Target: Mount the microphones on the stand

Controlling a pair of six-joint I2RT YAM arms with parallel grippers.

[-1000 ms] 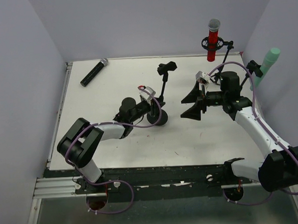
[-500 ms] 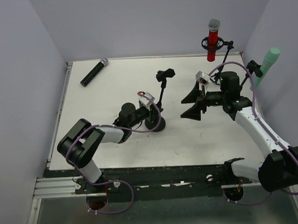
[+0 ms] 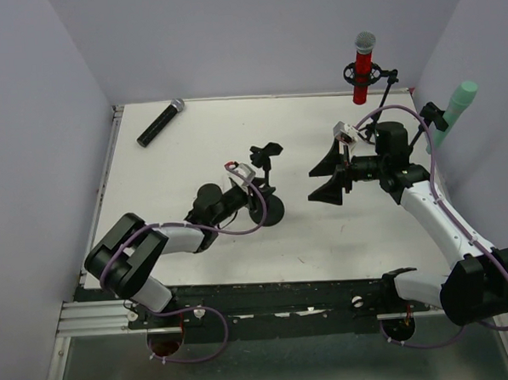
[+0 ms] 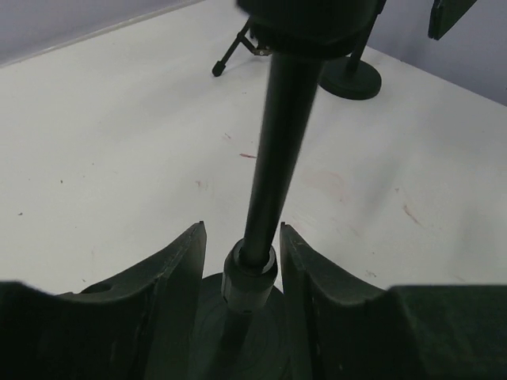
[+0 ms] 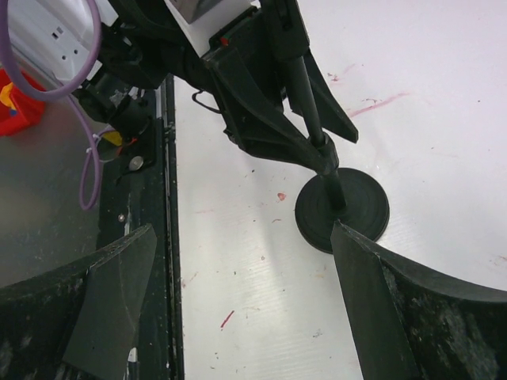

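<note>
A black stand (image 3: pixel 266 208) with a round base and an empty clip (image 3: pixel 265 153) stands upright near the table's middle. My left gripper (image 3: pixel 252 188) is opening around its pole just above the base; in the left wrist view the pole (image 4: pixel 273 158) sits between my fingers (image 4: pixel 170 293). The black microphone (image 3: pixel 160 122) lies at the far left corner. The red microphone (image 3: pixel 363 65) sits upright in a clip at the back. The mint-green microphone (image 3: pixel 454 111) sits in a clip at the far right. My right gripper (image 3: pixel 321 176) is wide open and empty, right of the stand.
The right wrist view shows the stand's base (image 5: pixel 342 210), my left gripper (image 5: pixel 261 119) around its pole, and the table's black front rail (image 5: pixel 154 206). Another stand's base (image 4: pixel 348 79) and a tripod leg (image 4: pixel 230 55) show far off in the left wrist view.
My left gripper has pulled the stand leftward and nearer; its clip has dropped and tipped left, so the stand is now upright. The right arm has not moved.
</note>
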